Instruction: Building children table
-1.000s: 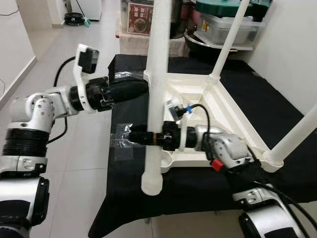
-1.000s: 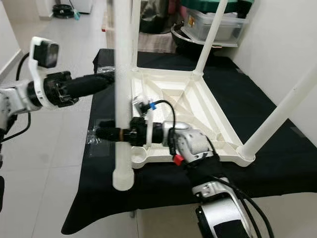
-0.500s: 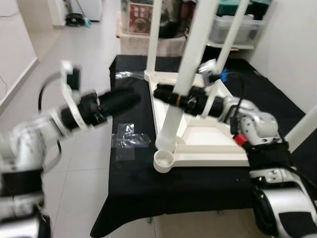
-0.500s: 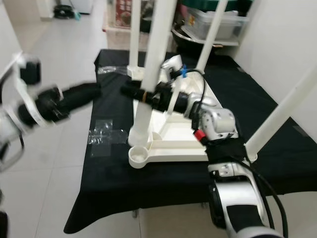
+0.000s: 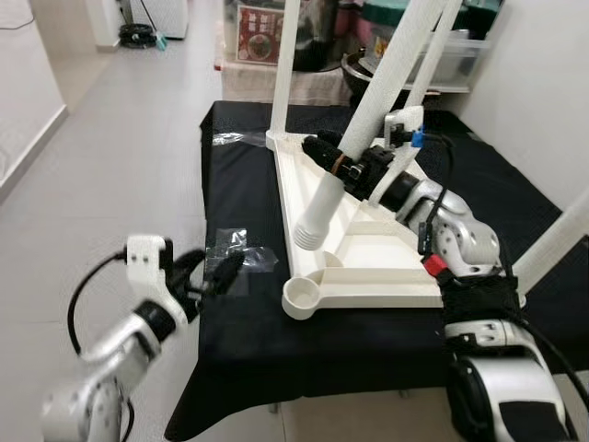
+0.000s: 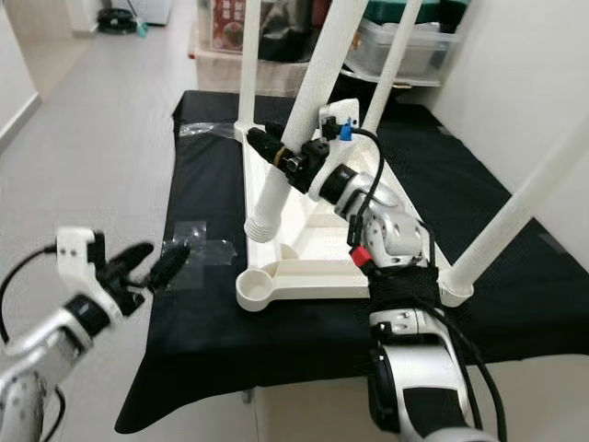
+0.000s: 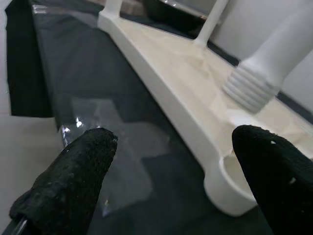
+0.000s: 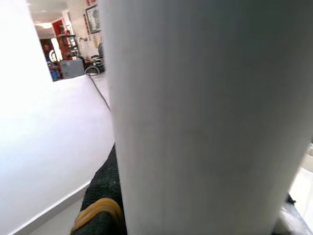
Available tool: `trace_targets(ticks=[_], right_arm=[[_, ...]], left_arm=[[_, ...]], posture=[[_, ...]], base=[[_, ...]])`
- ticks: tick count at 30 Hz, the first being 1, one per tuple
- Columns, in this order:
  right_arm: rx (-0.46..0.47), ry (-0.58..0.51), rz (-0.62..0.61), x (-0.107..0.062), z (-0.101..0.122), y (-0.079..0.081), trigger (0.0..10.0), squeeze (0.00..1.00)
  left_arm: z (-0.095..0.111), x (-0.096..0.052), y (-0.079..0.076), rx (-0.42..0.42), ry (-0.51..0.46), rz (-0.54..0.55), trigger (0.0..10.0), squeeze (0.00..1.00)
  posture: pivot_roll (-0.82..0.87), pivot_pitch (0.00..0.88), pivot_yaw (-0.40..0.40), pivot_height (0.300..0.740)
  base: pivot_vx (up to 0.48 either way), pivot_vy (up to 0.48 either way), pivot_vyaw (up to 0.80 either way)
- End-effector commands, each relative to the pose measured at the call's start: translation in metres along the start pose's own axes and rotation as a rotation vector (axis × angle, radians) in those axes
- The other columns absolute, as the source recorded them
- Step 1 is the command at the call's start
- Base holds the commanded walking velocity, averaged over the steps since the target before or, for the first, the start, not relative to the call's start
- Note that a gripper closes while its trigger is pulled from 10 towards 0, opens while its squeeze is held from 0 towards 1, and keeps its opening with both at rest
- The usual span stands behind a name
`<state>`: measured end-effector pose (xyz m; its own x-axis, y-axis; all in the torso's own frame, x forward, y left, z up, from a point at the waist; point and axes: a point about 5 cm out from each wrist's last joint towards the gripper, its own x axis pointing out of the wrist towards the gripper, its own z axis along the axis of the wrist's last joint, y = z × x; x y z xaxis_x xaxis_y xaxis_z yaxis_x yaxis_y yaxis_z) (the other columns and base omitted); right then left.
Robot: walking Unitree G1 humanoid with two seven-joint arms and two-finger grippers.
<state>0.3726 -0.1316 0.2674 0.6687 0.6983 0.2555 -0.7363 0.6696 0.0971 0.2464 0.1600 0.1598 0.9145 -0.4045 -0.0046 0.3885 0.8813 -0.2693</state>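
The loose leg [image 5: 368, 124] is held clamped in the right end effector [image 5: 336, 164], tilted, its threaded end above and beside the empty corner socket [image 5: 301, 296]; the left end effector [image 5: 210, 269], fingers apart, is held low beside the table [image 5: 239, 359].

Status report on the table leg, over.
Right gripper shut on leg, tilted, threaded end above tabletop. Corner socket empty. Left gripper open, low beside the cloth.

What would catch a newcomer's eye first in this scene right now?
The right gripper clamps a loose white leg, tilted, its ribbed end hanging above the upturned white tabletop on the black cloth. Nearest the robot, the corner socket gapes empty. The left gripper hovers open at the cloth's left edge.
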Motion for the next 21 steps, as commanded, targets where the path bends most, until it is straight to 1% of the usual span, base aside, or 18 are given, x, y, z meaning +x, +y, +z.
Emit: trace_targets(ticks=[1,2,3,4,6,7,9,11,12,15,18,21], right_arm=[[-0.027,-0.022,-0.022,-0.002,0.002,-0.001,10.0,0.00],[-0.013,-0.026,-0.042,-0.002,-0.001,-0.001,10.0,0.00],[-0.004,-0.029,-0.054,-0.002,-0.004,-0.001,10.0,0.00],[-0.007,-0.034,-0.075,-0.002,-0.006,-0.001,10.0,0.00],[-0.013,-0.046,-0.099,-0.003,-0.008,0.000,10.0,0.00],[-0.013,-0.046,-0.099,-0.003,-0.008,0.000,10.0,0.00],[-0.016,-0.053,-0.117,-0.004,-0.008,0.000,10.0,0.00],[-0.018,-0.054,-0.119,-0.004,-0.008,0.000,10.0,0.00],[-0.035,-0.054,-0.120,-0.004,-0.007,0.000,10.0,0.00],[-0.028,-0.051,-0.115,-0.003,-0.007,0.001,10.0,0.00],[-0.044,-0.048,-0.116,-0.002,-0.006,0.001,10.0,0.00],[-0.062,-0.061,-0.129,-0.001,-0.004,0.001,10.0,0.00]], left_arm=[[-0.003,0.000,-0.010,0.039,-0.007,0.009,10.0,0.00],[-0.010,-0.001,-0.014,0.018,0.002,0.026,10.0,0.00],[-0.015,-0.001,-0.018,0.018,0.008,0.040,10.0,0.00],[-0.018,0.000,-0.023,-0.004,0.008,0.052,10.0,0.00],[-0.023,0.001,-0.031,-0.002,0.010,0.060,10.0,0.00],[-0.023,0.001,-0.031,-0.002,0.010,0.060,10.0,0.00],[-0.028,0.001,-0.036,-0.004,0.024,0.058,10.0,0.00],[-0.030,0.001,-0.038,-0.002,0.030,0.059,10.0,0.00],[-0.033,0.001,-0.040,-0.002,0.037,0.064,10.0,0.00],[-0.037,0.001,-0.044,0.000,0.036,0.068,10.0,0.00],[-0.040,0.001,-0.044,-0.005,0.044,0.080,10.0,0.00],[-0.043,0.001,-0.045,-0.039,0.048,0.113,10.0,0.00]], posture=[[0.09,0.052,-0.101,0.740],[0.09,0.050,-0.100,0.740],[0.09,0.050,-0.100,0.740],[0.09,0.051,-0.094,0.740],[0.08,0.046,-0.096,0.740],[0.08,0.046,-0.096,0.740],[0.08,0.047,-0.094,0.740],[0.08,0.047,-0.094,0.740],[0.08,0.048,-0.093,0.740],[0.07,0.051,-0.095,0.740],[0.07,0.055,-0.098,0.740],[0.07,0.054,-0.104,0.740]], base=[[0.000,0.000,0.00],[0.000,0.000,0.00],[0.000,0.000,0.00],[0.000,0.000,0.00],[0.000,-0.131,0.00],[0.000,-0.262,0.00],[0.000,-0.330,0.00],[0.000,-0.398,0.00],[0.000,-0.439,0.00],[0.000,-0.465,0.00],[0.000,0.000,0.00],[0.000,0.000,0.00]])
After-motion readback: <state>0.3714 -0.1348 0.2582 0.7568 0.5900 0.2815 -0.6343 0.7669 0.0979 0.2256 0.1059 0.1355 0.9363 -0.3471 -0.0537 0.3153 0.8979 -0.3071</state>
